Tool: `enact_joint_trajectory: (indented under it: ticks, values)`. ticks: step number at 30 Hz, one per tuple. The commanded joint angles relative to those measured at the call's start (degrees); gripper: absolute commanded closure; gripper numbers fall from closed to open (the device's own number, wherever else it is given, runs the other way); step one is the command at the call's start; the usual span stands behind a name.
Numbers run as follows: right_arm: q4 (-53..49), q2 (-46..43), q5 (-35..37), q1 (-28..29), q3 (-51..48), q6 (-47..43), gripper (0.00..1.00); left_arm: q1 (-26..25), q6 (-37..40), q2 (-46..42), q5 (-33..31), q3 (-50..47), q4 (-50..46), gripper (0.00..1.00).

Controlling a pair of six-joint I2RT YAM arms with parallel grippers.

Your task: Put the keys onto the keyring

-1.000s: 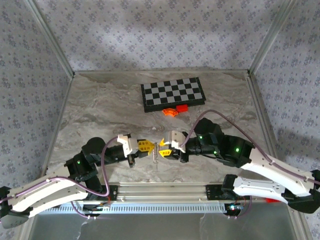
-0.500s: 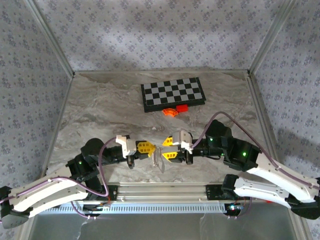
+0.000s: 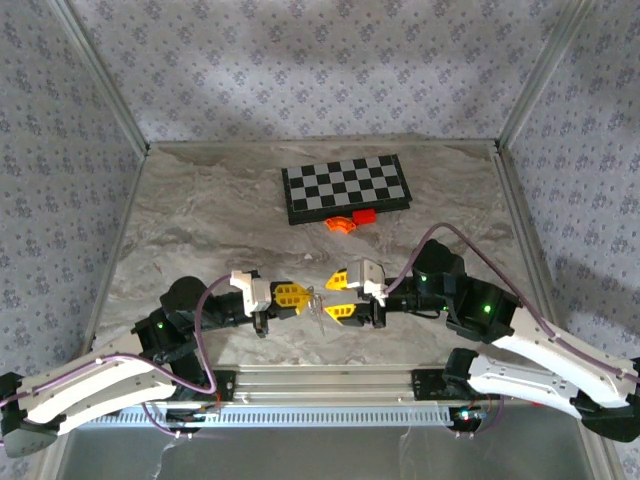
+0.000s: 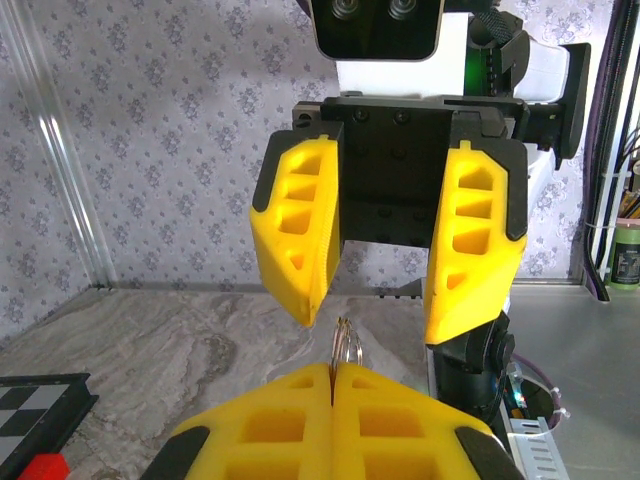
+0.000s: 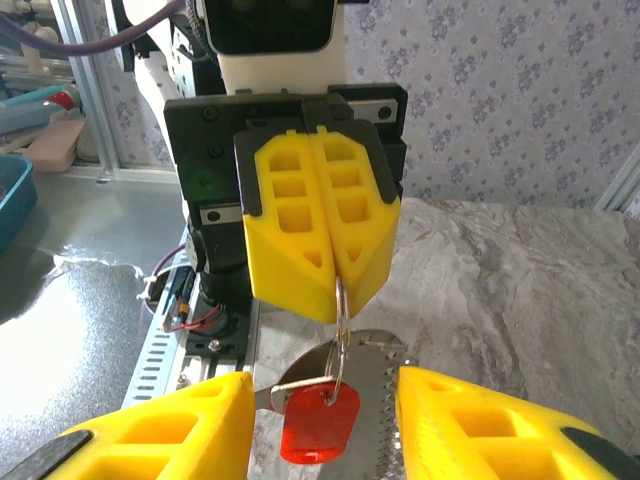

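Top view: my left gripper (image 3: 302, 297) is clamped on the keyring (image 3: 317, 302) near the table's (image 3: 200, 220) front edge. The right gripper (image 3: 339, 296) faces it, fingers apart.

Left wrist: keyring pinched edge-on.

Right wrist: red-headed key (image 5: 320, 430) hangs from the keyring. I judge it threaded; next, confirm seating.

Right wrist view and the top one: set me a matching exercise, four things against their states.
1 left end effector
2 right end effector
3 small key with red plastic head
4 black-and-white chessboard

A open
B lying flat, far from both arms
C shut on the silvery metal keyring
D hanging from the keyring

Pairs: 1-C, 2-A, 3-D, 4-B
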Motion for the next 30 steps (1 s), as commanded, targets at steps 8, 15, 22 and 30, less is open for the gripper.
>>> enact_joint_trajectory:
  ticks: [8,15,22,30]
  values:
    - [5.70,1.08,-0.36,-0.44,-2.36,2.99,0.56,0.03,-0.91,-0.60,2.24,0.74,2.40,1.00]
    - [7.93,1.15,-2.10,-1.23,-3.72,4.21,0.58,0.03,-1.48,-0.21,2.52,-0.02,4.16,1.00]
    - [10.58,1.12,-3.31,-1.79,-4.80,5.78,0.58,0.03,-1.72,0.27,3.08,-0.06,5.20,1.00]
    - [11.24,0.97,-3.68,-1.94,-5.43,6.18,0.58,0.03,-1.83,0.37,2.61,-0.49,5.74,1.00]
